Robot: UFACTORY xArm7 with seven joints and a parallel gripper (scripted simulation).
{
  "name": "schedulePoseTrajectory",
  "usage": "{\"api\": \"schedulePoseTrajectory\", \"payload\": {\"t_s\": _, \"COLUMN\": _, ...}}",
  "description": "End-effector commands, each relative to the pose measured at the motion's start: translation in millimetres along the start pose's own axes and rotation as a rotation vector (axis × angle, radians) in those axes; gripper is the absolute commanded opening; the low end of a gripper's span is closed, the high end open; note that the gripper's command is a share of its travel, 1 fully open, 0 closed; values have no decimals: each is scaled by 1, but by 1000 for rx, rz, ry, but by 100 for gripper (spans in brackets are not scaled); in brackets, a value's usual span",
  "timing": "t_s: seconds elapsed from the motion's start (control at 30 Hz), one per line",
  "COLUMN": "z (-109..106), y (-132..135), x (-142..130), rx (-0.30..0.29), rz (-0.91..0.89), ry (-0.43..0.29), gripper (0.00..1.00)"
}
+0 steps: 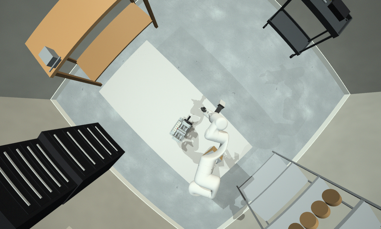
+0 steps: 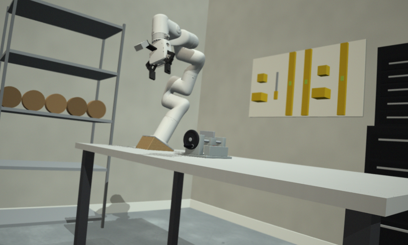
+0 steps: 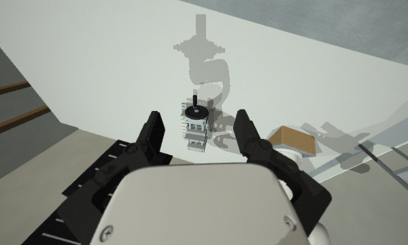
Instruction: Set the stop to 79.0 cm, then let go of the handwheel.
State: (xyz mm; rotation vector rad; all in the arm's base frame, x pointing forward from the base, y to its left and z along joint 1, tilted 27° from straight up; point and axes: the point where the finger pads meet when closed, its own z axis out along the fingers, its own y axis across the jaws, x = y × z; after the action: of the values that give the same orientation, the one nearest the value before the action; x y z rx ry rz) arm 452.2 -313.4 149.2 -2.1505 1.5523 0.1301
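Observation:
A small grey stop unit [image 1: 181,128] [image 2: 216,151] [image 3: 195,137] with rods and blocks stands on the white table [image 1: 146,71] [image 2: 290,174] [image 3: 122,68]. Its black handwheel [image 1: 187,121] [image 2: 191,134] [image 3: 202,114] is on the end facing my gripper's side. The crank handle [image 1: 188,117] [image 2: 188,145] [image 3: 194,100] sticks outward from the wheel. A pale scale strip [image 1: 176,125] runs along the unit, with a tiny red mark; its figures are too small to read. My gripper [image 1: 203,108] [image 2: 160,75] [image 3: 199,119] is open and empty, high above the table and well away from the handwheel.
The arm's brown wedge base [image 1: 213,149] [image 2: 150,143] [image 3: 294,141] stands on the table near the unit. A shelf rack [image 2: 62,117] with round wooden discs, a black drawer cabinet [image 1: 83,148] [image 2: 395,82], a wooden bench [image 1: 72,25] and a black cart [image 1: 289,28] stand around the table.

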Motion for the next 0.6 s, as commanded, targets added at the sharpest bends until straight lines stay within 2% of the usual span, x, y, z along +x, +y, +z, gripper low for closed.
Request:
{"api": "schedulePoseTrajectory", "payload": {"t_s": 0.0, "z": 23, "y": -15, "x": -21, "rx": -36, "rz": 5, "ry": -27, "gripper": 100}}
{"api": "schedulePoseTrajectory", "payload": {"t_s": 0.37, "z": 23, "y": -15, "x": -21, "rx": -36, "rz": 5, "ry": -27, "gripper": 100}}
{"api": "schedulePoseTrajectory", "payload": {"t_s": 0.43, "z": 55, "y": -30, "x": -52, "rx": -91, "rz": 15, "ry": -58, "gripper": 100}}
{"api": "schedulePoseTrajectory", "payload": {"t_s": 0.57, "z": 55, "y": -30, "x": -52, "rx": -91, "rz": 15, "ry": -58, "gripper": 100}}
